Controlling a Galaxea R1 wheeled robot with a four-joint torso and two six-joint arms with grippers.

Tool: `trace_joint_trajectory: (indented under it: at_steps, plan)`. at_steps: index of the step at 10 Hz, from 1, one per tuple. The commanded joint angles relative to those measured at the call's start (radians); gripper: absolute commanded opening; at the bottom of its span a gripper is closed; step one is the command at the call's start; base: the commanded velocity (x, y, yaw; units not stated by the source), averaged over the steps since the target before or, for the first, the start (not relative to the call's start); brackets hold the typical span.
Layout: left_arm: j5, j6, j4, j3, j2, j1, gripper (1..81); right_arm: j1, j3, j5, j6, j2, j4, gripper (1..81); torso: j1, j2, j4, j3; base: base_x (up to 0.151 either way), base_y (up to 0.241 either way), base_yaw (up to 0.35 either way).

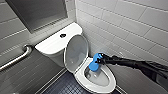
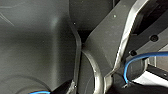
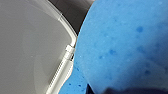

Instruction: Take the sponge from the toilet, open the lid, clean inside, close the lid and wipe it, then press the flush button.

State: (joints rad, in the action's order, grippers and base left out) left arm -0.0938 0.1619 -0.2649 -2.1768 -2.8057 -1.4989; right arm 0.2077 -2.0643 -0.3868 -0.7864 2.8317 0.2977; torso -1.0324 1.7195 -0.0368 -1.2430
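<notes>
The white toilet [image 1: 53,43] stands against the tiled wall with its lid [image 1: 76,52] raised upright against the tank. My right gripper [image 1: 98,59] reaches in from the right and is shut on the blue sponge [image 1: 93,65]. The sponge hangs down at the back of the open bowl, just inside the seat ring [image 1: 110,83]. In the right wrist view the sponge [image 3: 120,45] looms large beside the lid's inner face [image 3: 30,45]. A dark flush button [image 1: 63,35] sits on the tank top. The left wrist view looks onto dark parts of my own body.
A metal grab bar [image 1: 17,58] runs along the wall left of the tank. White tiled walls close in behind and to the right of the toilet. Dark small-tiled floor [image 1: 65,86] lies in front of the bowl.
</notes>
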Motion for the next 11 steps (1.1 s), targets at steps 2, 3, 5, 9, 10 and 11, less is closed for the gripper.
trace_joint_trajectory:
  at_steps: [2,3,5,9,10,11]
  plan:
    - [0.077,0.001,0.003,0.017,0.008,-0.028,81.1,-0.092,-0.029,0.002,-0.004,0.002,0.018,1.0,0.000,0.000,0.000,0.000,0.000,0.000,0.000]
    - [0.078,0.001,0.003,0.017,0.011,-0.028,81.1,-0.061,-0.089,0.049,-0.016,0.013,0.011,1.0,0.000,0.000,0.000,0.000,0.000,0.000,0.000]
    - [0.082,0.001,0.003,0.018,0.018,-0.030,81.1,0.000,-0.161,0.147,-0.094,0.019,-0.044,1.0,0.000,0.000,0.000,0.000,0.000,0.000,0.000]
    - [0.078,0.001,0.003,0.022,0.023,-0.034,81.1,0.068,-0.134,0.213,-0.157,-0.048,-0.086,1.0,0.000,0.000,0.000,0.000,0.000,0.000,0.000]
    - [0.078,0.001,0.001,0.022,0.020,-0.034,81.1,0.092,-0.071,0.215,-0.157,-0.099,-0.084,1.0,0.000,0.000,0.000,0.000,0.000,0.000,0.000]
    - [0.077,0.001,0.000,0.022,0.018,-0.034,81.1,0.115,-0.010,0.223,-0.157,-0.151,-0.084,1.0,0.000,0.000,0.000,0.000,0.000,0.000,0.000]
